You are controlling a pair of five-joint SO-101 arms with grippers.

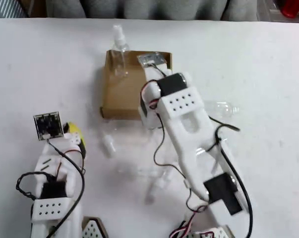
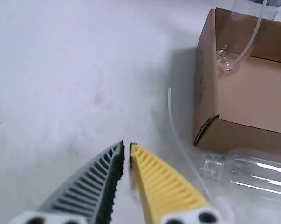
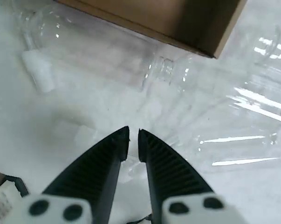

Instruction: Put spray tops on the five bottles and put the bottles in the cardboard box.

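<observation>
1. Cardboard box (image 1: 124, 91): on table (image 1: 50, 64), centre, open side up.
2. Capped bottle (image 1: 120, 52): clear, spray top fitted, upright inside box at its far-left corner. Left wrist view shows its base (image 2: 226, 60) on the box floor w/ dip tube running up through it.
3. Loose spray top (image 1: 108, 145): white, on table just in front of box's near-left corner. Its thin clear tube (image 2: 175, 126) lies along the table beside the box wall (image 2: 203, 84).
4. Uncapped bottles: one lies on its side against the box's near wall, open neck (image 2: 214, 167) exposed. Others lie grouped on table near the box corner (image 3: 168, 72), (image 3: 252, 107). One more lies right of the box (image 1: 221, 109), partly under the right arm. Exact count: cannot tell.
5. Left gripper (image 2: 127, 147): grey and yellow fingers pressed together, nothing between; above bare table, left of box.
6. Right gripper (image 3: 133, 135): black fingers nearly touching, nothing between; above the table by the grouped bottles, near box corner (image 3: 219, 44).
</observation>
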